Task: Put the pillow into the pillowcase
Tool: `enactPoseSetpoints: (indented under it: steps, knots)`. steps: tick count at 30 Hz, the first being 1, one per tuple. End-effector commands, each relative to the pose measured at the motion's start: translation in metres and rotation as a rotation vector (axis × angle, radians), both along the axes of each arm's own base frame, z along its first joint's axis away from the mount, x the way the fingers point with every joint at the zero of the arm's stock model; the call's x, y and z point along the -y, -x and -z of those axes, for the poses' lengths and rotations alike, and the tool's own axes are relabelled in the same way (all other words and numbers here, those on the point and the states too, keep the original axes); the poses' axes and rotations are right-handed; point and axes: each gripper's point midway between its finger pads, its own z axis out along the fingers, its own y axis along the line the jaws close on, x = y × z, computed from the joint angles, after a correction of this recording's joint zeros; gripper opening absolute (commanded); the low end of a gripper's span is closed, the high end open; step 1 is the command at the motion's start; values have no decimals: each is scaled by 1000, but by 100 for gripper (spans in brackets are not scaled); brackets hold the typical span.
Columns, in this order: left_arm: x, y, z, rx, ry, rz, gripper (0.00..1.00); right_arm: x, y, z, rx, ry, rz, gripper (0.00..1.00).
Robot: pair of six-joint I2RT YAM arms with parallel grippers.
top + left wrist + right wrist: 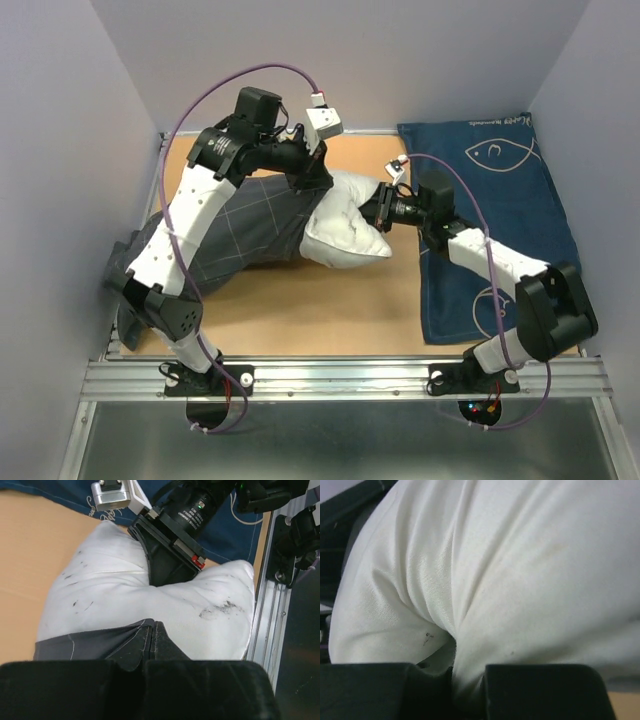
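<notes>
Pillow (345, 235) of smooth white cloth with slight sheen, pillowcase (255, 225) of matt grey cloth, navy cloth (510, 200) matt, desk (330, 310) smooth pale wood, rail (340, 375) dull metal

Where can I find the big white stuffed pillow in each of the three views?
Top external: the plump white stuffed pillow lies at the centre, its left end inside the dark grey checked fabric pillowcase.
Left wrist: it fills the middle, above the grey fabric.
Right wrist: it fills nearly the whole picture.
Shared landmark: the black two-finger right gripper, pinching the pillow in every view.
</notes>
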Motion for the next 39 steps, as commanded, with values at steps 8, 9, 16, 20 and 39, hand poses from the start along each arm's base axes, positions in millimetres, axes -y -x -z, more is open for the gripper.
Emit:
enactPoseSetpoints:
  steps: [8,9,16,20,39]
  knots:
    - [8,78,-119,273,294,253,0,-40,88,-81,-117,-240,-410,0]
    - [10,77,-121,264,297,263,0,-40,90,-84,-167,-280,-435,0]
    - [31,20,-120,128,410,246,0,-40,87,-83,-335,-317,-405,1]
    - [50,-22,-104,100,429,206,0,-32,83,-37,-541,-294,-304,0]
    - [66,-153,-25,108,339,-69,51,111,-94,46,-538,-299,295,100]
